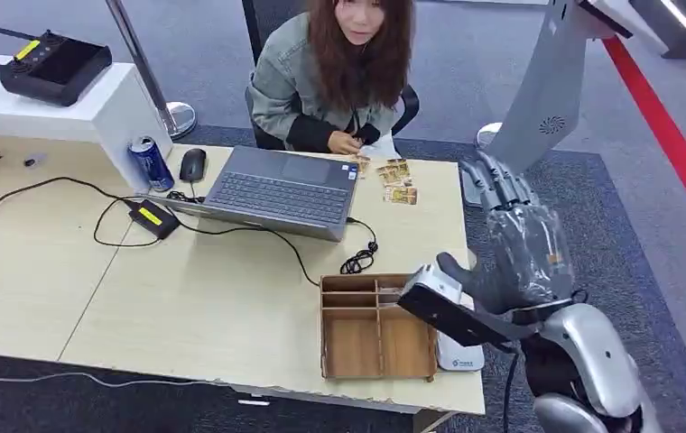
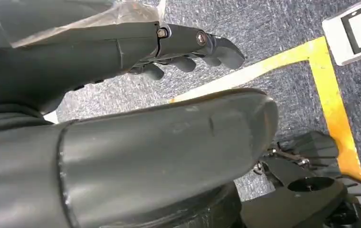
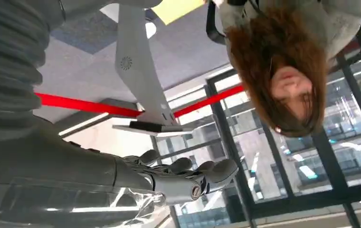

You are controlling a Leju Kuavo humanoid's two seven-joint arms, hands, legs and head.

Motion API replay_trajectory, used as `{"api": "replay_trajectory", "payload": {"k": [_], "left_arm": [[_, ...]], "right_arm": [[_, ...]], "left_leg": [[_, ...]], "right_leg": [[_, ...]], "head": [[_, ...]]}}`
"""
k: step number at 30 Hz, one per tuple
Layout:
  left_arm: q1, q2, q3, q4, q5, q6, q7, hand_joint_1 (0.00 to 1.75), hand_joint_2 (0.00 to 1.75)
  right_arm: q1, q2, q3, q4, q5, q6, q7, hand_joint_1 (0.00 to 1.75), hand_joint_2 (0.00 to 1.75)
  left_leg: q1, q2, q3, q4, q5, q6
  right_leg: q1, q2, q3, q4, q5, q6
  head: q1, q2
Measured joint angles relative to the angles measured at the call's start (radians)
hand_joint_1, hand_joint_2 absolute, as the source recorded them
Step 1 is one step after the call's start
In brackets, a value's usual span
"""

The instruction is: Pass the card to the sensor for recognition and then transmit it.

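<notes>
right hand (image 1: pixel 518 230): raised beside the table's (image 1: pixel 186 307) right edge, wrapped in clear plastic; the fingers (image 1: pixel 500 183) are stretched out and slightly spread, pointing away from the robot, with nothing between them; in the right wrist view the same hand (image 3: pixel 178 178) has loosely bent fingers and an empty palm
left hand (image 2: pixel 178 47): hangs low over blue-grey carpet with a yellow floor line (image 2: pixel 328 95) beyond its fingertips; the fingers are loosely bent and side by side, holding nothing
cards (image 1: pixel 396 181): a small cluster lying flat on the table, past the right hand's fingertips and off to its thumb side, well apart from it; they lie just beside the person's hand
person (image 1: pixel 339 63): seated on the far side of the table, further from the right hand than the cards are, one hand resting near the cards
white device (image 1: pixel 459 354): flat on the table near the robot, below the right wrist and partly hidden by the black wrist camera; I cannot tell whether anything lies on it
wooden tray (image 1: pixel 377 327): divided into compartments, touching or just beside the white device, on the thumb side of the right hand
laptop (image 1: pixel 276 191): open on the table, beyond the tray, further to the thumb side than the cards; a black cable (image 1: pixel 357 260) coils between it and the tray
grey stand (image 1: pixel 547 99): rises from the floor just beyond the right hand's fingertips
</notes>
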Motion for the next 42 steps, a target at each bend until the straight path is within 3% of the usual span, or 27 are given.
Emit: {"api": "replay_trajectory", "payload": {"k": [1,8,9,10,17,23,33,42], "left_arm": [[0.000,0.000,0.000,0.000,-0.003,0.000,0.000,0.00,0.00],[-0.001,0.000,0.000,0.000,-0.013,-0.003,-0.003,0.00,0.00],[-0.001,0.000,0.000,0.000,-0.014,-0.003,-0.003,0.00,0.00],[-0.002,0.000,0.000,0.000,-0.017,-0.004,-0.003,0.00,0.00],[-0.003,0.000,0.000,0.000,-0.025,-0.006,-0.004,0.00,0.00],[-0.003,0.000,0.000,0.000,-0.025,-0.006,-0.004,0.00,0.00],[-0.003,0.000,0.001,0.000,-0.019,-0.006,-0.001,0.00,0.00],[-0.003,0.000,0.003,0.000,-0.007,-0.006,0.000,0.00,0.00]], "right_arm": [[0.004,0.002,0.005,0.022,0.005,-0.016,-0.010,0.05,1.75],[0.026,0.024,0.029,0.136,0.021,-0.080,-0.032,0.66,1.75],[0.027,0.026,0.030,0.149,0.021,-0.089,-0.034,0.93,1.75],[0.028,0.031,0.031,0.166,0.021,-0.099,-0.036,1.05,1.75],[0.040,0.058,0.037,0.281,0.023,-0.142,-0.053,1.22,1.75],[0.051,0.075,0.040,0.351,0.023,-0.163,-0.063,1.12,1.75],[0.070,0.088,0.040,0.414,0.014,-0.185,-0.075,0.58,1.75],[0.100,0.079,0.015,0.419,-0.013,-0.189,-0.075,0.59,1.75]], "left_leg": [[0.000,0.000,0.000,0.000,0.000,0.000],[0.000,0.000,0.001,0.000,0.000,0.000],[0.000,0.000,0.001,0.000,0.000,0.000],[0.000,0.000,0.001,0.000,0.000,0.000],[0.000,0.000,0.000,0.000,0.000,0.000],[0.000,0.000,0.001,0.000,0.000,0.000],[0.000,0.000,0.001,0.000,0.000,0.000],[0.000,0.000,0.001,0.000,0.000,0.000]], "right_leg": [[0.000,0.000,0.000,0.000,0.000,0.000],[0.000,0.000,0.000,0.000,0.000,0.000],[0.000,0.000,0.000,0.000,0.000,0.000],[0.000,0.000,0.000,0.000,0.000,0.000],[0.000,0.000,0.000,0.000,0.000,0.000],[0.000,0.000,0.000,0.000,0.000,0.000],[0.000,0.000,0.000,0.000,0.000,0.000],[0.000,0.000,0.000,0.000,0.000,0.000]], "head": [[-0.001,0.000],[0.000,0.000],[0.000,0.000],[0.000,0.000],[0.000,0.000],[0.000,0.000],[0.000,0.000],[0.000,0.000]]}}
